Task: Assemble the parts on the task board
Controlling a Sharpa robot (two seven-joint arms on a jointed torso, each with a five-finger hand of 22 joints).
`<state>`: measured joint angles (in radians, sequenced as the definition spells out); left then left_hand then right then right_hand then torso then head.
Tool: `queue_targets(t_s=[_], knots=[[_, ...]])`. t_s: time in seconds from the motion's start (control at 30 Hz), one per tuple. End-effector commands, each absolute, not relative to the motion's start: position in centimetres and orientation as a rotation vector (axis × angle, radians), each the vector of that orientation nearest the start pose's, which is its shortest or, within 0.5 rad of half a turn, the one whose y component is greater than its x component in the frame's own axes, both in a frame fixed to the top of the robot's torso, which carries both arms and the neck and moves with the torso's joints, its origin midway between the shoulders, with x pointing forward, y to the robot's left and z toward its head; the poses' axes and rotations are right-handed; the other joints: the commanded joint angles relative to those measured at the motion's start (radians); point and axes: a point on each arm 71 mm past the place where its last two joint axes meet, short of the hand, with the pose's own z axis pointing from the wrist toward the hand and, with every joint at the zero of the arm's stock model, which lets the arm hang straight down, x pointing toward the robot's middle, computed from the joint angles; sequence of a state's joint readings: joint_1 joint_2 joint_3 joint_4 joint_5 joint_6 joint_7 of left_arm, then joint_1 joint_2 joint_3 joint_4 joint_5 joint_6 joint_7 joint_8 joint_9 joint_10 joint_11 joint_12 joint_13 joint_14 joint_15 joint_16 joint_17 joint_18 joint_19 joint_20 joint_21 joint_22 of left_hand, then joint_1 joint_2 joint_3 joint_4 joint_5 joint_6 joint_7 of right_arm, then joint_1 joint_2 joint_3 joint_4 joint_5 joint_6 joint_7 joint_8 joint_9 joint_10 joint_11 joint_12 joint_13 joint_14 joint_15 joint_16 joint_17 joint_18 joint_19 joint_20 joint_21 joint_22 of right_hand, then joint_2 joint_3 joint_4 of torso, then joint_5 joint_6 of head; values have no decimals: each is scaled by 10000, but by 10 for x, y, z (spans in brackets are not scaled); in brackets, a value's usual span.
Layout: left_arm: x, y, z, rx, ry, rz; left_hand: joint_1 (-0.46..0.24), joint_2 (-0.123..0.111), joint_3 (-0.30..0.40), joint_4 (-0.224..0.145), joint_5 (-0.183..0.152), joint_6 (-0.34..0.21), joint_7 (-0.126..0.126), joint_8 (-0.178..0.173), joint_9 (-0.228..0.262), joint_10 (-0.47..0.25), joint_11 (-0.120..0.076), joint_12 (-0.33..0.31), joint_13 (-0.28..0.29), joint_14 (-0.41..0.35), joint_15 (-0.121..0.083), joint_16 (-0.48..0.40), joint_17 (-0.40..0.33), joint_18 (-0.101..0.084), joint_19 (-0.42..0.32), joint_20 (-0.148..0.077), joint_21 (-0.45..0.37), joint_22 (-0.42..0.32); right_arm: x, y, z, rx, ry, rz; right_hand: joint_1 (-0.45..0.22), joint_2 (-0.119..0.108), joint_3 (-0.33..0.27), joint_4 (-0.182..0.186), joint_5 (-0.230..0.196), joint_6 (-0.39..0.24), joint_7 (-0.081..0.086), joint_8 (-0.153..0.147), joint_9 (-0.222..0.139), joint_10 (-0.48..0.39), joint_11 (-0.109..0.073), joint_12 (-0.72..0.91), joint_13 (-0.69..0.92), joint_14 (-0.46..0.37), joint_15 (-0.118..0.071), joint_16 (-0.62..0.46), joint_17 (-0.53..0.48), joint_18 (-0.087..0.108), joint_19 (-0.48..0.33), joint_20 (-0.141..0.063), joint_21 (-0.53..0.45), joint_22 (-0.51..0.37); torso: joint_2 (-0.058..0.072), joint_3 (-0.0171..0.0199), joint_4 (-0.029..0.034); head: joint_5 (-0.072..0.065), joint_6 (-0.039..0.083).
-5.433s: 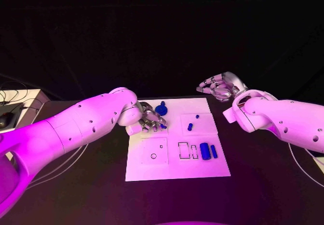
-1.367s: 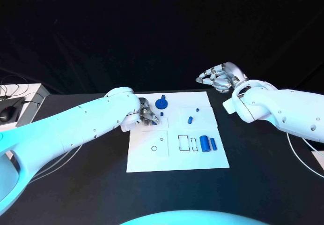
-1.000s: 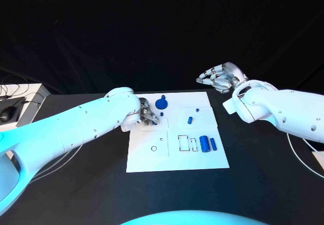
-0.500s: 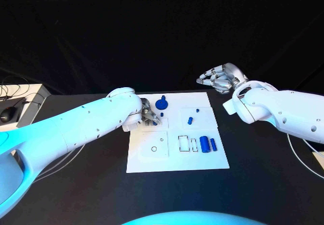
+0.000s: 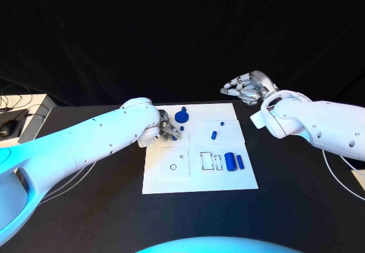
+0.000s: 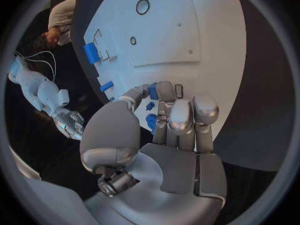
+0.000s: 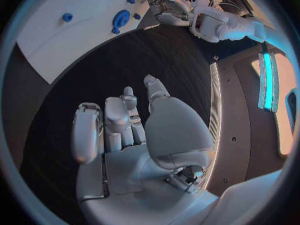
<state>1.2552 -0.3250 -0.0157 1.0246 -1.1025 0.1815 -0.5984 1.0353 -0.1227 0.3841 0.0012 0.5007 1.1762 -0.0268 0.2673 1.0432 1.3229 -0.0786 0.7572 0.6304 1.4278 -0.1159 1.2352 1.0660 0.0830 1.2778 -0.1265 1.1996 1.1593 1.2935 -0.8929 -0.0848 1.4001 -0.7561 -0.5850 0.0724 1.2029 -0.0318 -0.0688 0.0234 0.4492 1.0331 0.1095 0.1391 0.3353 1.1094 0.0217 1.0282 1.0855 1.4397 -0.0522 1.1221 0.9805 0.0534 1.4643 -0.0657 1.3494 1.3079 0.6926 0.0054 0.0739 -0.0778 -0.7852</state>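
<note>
The white task board lies mid-table. My left hand rests on its far left part with fingers curled, and in the left wrist view a small blue part sits pinched between thumb and fingertip. Just beyond that hand stands a blue round knob part. Two small blue pieces lie near the board's middle, and two blue cylinders beside the rectangular slots. My right hand hangs raised past the board's far right corner, fingers curled in on nothing.
A white box with cables and a mouse sit at the table's left edge. A round hole marks the board's left panel. Bare black table surrounds the board on the near and right sides.
My left hand's fingers have drawn closer together at the board's far left since the oldest frame. The right hand has stayed raised in place.
</note>
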Motion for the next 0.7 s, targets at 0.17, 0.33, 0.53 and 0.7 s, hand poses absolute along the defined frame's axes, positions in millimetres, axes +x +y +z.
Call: queue_targets(t_s=[0.17,0.33,0.53,0.7], knots=[[552,87,-219,-1423,23312,-3192,583,411,-981,158,-26,97,-93,-121,-99,-16,-87,-3,21,-39,-53,41,-13,-192,63,-43,-55,39,521,-282,-150,5469,14266,8073,-86,6,-3,-11,42,83,-10,-24,14,-8,-65,-42,17,24,-62,-55,12,11,893,-69,5,2037,-9,-8,3,-9,0],[552,88,-219,-1432,23313,-3200,746,374,-1893,574,-49,177,-108,-144,-162,-15,-107,4,20,-38,-56,50,-7,-205,73,-52,-95,73,521,-281,-150,5469,14267,8076,-86,6,-3,-11,42,83,-10,-24,14,-8,-65,-42,17,24,-62,-55,12,11,893,-69,5,2037,-7,-12,9,-12,-1],[552,89,-219,-1501,23265,-3187,1097,602,-2967,854,-51,193,-109,-167,-187,-23,-94,11,17,-38,-58,50,-9,-212,90,-60,-132,123,521,-281,-151,5474,14269,8075,-86,6,-3,-11,42,83,-10,-24,14,-8,-65,-42,17,24,-62,-55,12,11,893,-69,5,2037,-2,-12,7,-27,-2],[553,92,-219,-1584,23210,-3162,1226,777,-3707,1025,-66,212,-99,-162,-181,-15,-90,22,12,-39,-53,59,5,-219,113,-58,-146,182,521,-282,-151,5485,14270,8071,-112,18,-9,-6,38,78,-5,-33,13,-13,-62,-59,9,24,-61,-66,6,12,893,-68,-4,2035,9,-9,6,-31,7]])
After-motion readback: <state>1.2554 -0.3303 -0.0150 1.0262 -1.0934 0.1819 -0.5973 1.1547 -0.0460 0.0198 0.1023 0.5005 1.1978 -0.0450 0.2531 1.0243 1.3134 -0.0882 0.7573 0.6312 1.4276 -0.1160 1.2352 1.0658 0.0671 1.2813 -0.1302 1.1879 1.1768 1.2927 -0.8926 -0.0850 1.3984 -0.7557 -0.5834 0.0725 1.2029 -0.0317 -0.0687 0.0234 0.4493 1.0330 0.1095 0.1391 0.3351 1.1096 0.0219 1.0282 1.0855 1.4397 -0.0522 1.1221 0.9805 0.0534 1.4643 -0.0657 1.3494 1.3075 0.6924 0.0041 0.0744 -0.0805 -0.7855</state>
